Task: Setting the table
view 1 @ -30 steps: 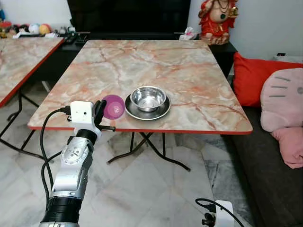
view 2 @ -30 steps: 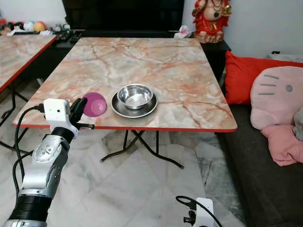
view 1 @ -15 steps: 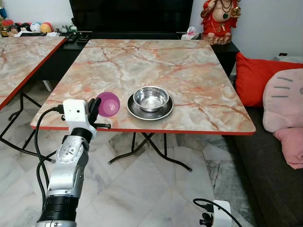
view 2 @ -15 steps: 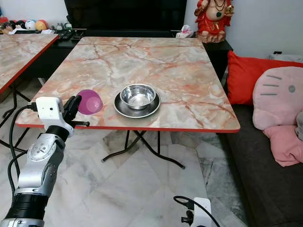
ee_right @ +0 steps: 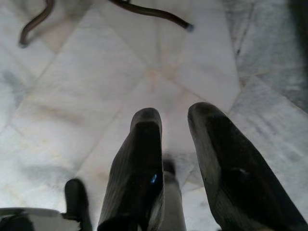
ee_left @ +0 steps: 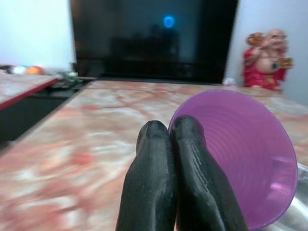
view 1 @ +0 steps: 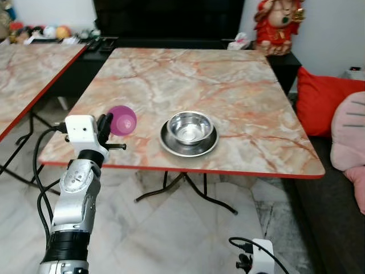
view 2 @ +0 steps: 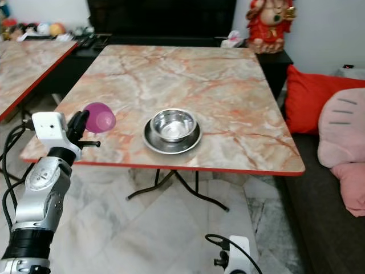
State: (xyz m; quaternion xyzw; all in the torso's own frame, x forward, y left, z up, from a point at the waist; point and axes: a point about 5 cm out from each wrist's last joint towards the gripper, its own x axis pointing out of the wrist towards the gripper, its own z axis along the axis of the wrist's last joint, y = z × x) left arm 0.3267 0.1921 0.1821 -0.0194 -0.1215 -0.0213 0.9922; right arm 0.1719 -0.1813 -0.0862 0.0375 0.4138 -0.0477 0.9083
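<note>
Left gripper [view 1: 107, 124] clamps purple plastic cup [view 1: 122, 120] at nine o'clock of steel bowl [view 1: 190, 126] on marble table [view 1: 239, 97]; right gripper [ee_right: 175, 126] parted, idle.

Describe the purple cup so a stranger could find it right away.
Start at the marble table with the red edge. Near its front edge a steel bowl sits on a steel plate. To their left, the left gripper holds the purple cup tipped on its side over the table, the only coloured plastic piece beside the metal.

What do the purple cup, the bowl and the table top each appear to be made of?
Purple cup: likely plastic, translucent, faintly ridged inside.
Bowl: metal, probably steel; shiny, mirror-like reflections.
Table top: marble-patterned, orange veins, red edge; possibly laminate rather than stone.
</note>
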